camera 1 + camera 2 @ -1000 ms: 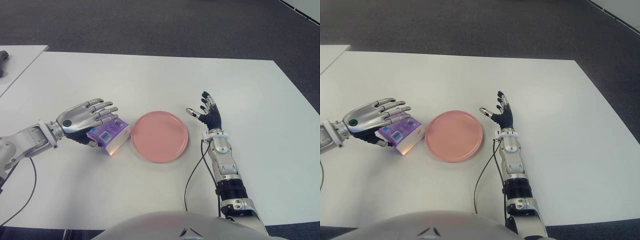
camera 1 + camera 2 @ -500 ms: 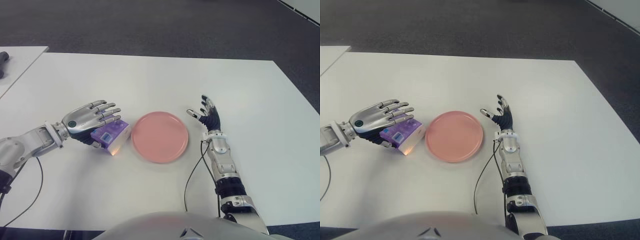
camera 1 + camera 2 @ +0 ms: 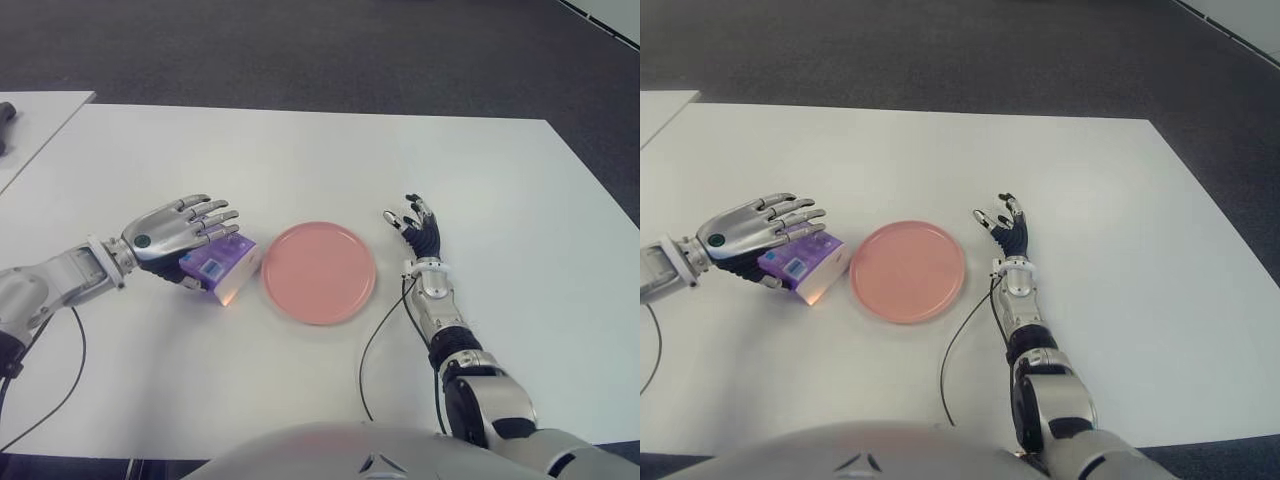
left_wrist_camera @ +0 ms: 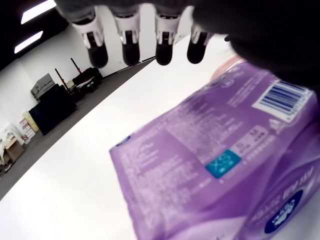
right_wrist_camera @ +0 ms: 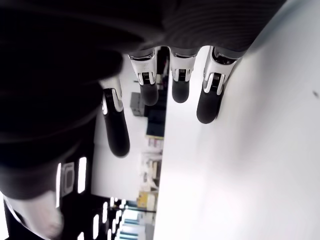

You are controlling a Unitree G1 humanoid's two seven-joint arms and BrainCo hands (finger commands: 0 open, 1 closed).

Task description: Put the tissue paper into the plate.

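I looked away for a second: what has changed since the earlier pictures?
Little. The right hand, right of the plate, drew back slightly and its fingers curled a bit. The left hand stays over the tissue pack, fingers extended, pack still on the table beside the plate.

One tissue pack [image 3: 222, 267], one pink plate [image 3: 318, 272], two hands.

White table [image 3: 300, 150] on dark grey carpet [image 3: 300, 50] — second white table [image 3: 40, 110] at left edge.
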